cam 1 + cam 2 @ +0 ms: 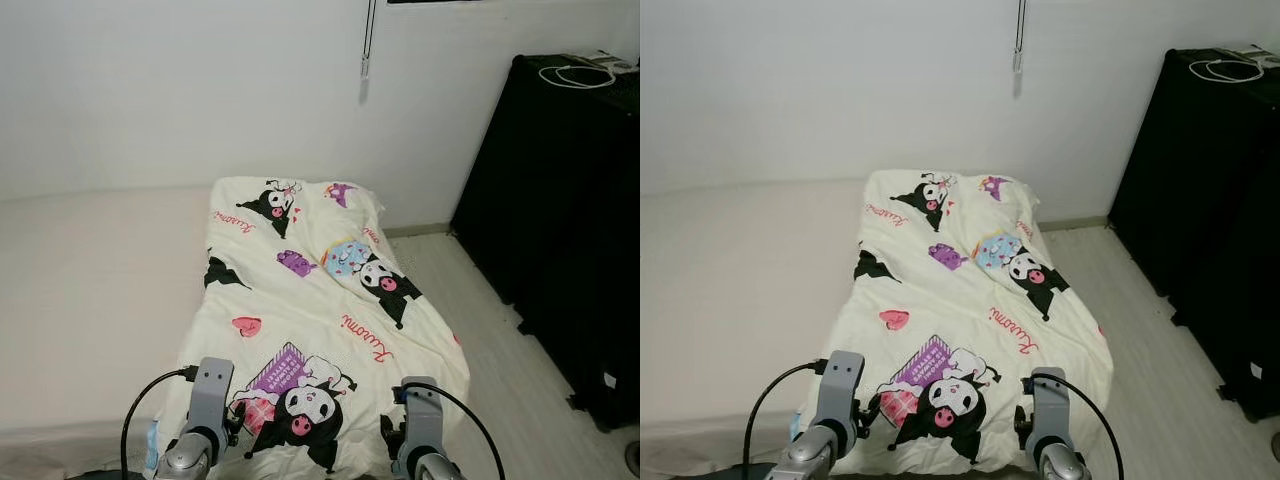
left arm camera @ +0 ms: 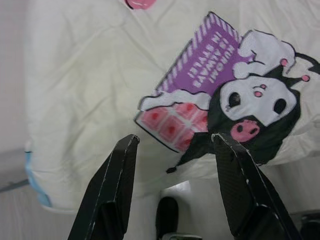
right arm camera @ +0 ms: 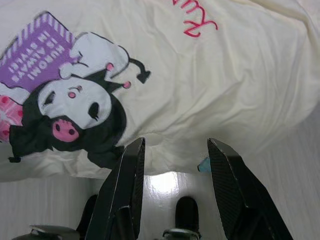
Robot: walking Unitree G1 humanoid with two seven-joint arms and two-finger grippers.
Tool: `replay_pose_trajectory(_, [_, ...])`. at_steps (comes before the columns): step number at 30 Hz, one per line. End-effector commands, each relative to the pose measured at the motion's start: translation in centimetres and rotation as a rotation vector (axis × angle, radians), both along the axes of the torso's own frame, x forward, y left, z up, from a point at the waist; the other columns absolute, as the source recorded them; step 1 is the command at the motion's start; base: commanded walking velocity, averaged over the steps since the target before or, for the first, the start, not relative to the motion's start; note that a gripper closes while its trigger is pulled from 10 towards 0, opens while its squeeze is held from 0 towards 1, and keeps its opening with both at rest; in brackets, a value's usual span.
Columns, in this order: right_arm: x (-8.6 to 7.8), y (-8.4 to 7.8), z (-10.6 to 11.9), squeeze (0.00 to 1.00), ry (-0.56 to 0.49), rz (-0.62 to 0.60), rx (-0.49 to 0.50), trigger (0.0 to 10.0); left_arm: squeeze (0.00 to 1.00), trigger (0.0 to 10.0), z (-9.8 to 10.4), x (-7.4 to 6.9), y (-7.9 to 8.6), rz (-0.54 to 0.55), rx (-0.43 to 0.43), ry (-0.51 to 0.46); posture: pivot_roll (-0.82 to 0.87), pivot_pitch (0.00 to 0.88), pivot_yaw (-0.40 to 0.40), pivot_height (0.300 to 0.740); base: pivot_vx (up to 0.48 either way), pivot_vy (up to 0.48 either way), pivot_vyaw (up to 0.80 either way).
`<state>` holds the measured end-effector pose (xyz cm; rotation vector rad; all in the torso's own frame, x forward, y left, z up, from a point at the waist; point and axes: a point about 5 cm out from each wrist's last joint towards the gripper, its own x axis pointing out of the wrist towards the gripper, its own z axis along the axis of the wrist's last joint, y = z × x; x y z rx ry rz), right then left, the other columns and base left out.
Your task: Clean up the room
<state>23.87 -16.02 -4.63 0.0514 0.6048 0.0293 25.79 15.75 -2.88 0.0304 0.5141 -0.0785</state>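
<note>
Cream cartoon-print cotton blanket [image 1: 320, 330]: one, spread on pale mattress [image 1: 90, 300], centre. Left gripper [image 2: 172, 150], 7 o'clock, jaws wide, empty. Right gripper [image 3: 172, 150], 5 o'clock, likewise. Black cabinet [image 1: 560, 220]: one, 3 o'clock.

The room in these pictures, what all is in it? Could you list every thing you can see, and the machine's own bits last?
Blanket: one, cream with black, purple and pink cartoon prints, spread over the right part of the mattress, its near edge hanging by the grippers.
Mattress: one, off-white, low against the wall, bare on the left.
Cabinet: one, black, against the wall on the right.
Cable: one, white, coiled on top of the cabinet.
Cord: one, dark with a pale end, hanging down the wall.
Floor: pale boards, between mattress and cabinet.
Left gripper: black fingers, open, over the blanket's near edge.
Right gripper: black fingers, open, over the blanket's near edge.
</note>
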Motion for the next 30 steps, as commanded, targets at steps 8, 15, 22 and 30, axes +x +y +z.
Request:
replay_pose_trajectory(8, [-0.63,-0.23,-0.48,0.00,0.027,-0.008,-0.003,10.0,0.00,10.0,-0.51,-0.39,0.05,-0.005,0.015,0.042,0.05,0.111,-0.020,0.734,0.000,0.000,0.00])
replay_pose_trajectory(15, [-0.82,-0.23,-0.61,0.00,0.033,-0.008,-0.004,10.0,0.00,10.0,-0.61,-0.49,0.10,-0.007,0.021,0.049,0.05,0.099,-0.016,0.734,0.000,0.000,0.00])
replay_pose_trajectory(22, [-0.80,-0.24,-0.61,0.00,0.035,-0.004,-0.007,10.0,0.00,10.0,-0.65,-0.54,0.22,-0.002,0.029,0.049,0.05,0.093,-0.015,0.734,0.000,0.000,0.00])
replay_pose_trajectory(30, [-0.81,-0.37,-0.62,0.00,0.038,-0.003,-0.012,10.0,0.00,10.0,-0.59,-0.49,0.24,-0.002,0.028,0.043,0.04,0.085,-0.016,0.734,0.000,0.000,0.00])
